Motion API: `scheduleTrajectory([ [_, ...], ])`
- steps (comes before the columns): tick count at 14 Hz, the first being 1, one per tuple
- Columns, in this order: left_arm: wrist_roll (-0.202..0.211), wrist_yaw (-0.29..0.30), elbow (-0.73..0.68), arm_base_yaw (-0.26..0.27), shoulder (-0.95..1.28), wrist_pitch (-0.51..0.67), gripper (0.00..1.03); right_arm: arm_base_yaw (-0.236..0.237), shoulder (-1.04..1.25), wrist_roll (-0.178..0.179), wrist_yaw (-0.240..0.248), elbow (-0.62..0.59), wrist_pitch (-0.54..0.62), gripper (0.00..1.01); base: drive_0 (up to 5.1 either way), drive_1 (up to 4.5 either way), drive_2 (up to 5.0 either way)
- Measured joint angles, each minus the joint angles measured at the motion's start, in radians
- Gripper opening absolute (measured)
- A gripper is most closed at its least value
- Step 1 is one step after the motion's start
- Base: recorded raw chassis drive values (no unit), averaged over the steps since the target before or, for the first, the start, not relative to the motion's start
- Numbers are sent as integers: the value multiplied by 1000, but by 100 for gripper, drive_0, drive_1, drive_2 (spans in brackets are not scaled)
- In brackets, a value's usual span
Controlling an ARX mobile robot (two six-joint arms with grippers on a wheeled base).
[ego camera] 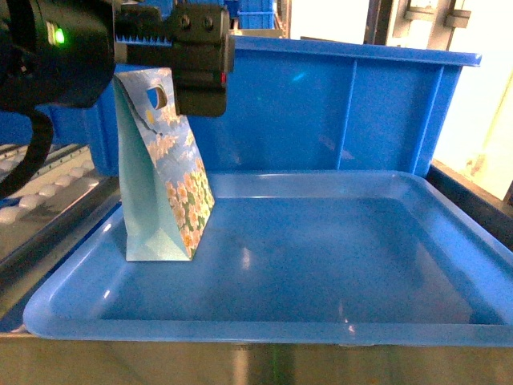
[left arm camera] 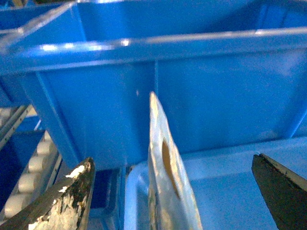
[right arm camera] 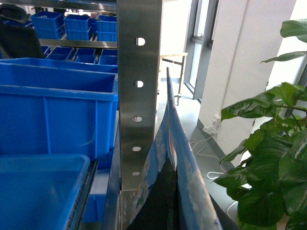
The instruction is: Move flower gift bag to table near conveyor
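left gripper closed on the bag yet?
No. In the left wrist view both fingers stand well apart from the bag, which sits between them untouched.

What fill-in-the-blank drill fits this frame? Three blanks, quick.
1. The flower gift bag stands upright in a shallow tray whose colour is ___.
2. In the left wrist view, the left gripper straddles the bag's top edge with its jaws ___.
3. In the head view, the conveyor with its white rollers lies on the ___ side of the bag.

Missing words: blue; open; left.
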Motion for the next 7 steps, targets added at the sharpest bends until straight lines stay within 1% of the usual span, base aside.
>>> scheduleTrajectory([
  [1, -32, -13, 0, 9, 31, -21, 98, 0, 0, 0, 0, 0, 0, 2, 0, 0, 0],
  [2, -60, -5, 0, 19, 46, -39, 98, 0, 0, 0, 0, 0, 0, 2, 0, 0, 0],
  [3, -71, -5, 0, 26, 57, -36, 98, 0, 0, 0, 0, 0, 0, 2, 0, 0, 0],
  [4, -88, 8, 6, 33, 64, -48, 98, 0, 0, 0, 0, 0, 0, 2, 0, 0, 0],
  [6, -95, 18, 22, 37, 80, -45, 98, 0, 0, 0, 0, 0, 0, 2, 0, 0, 0],
  [7, -94, 18, 30, 37, 84, -43, 91, 0, 0, 0, 0, 0, 0, 2, 0, 0, 0],
])
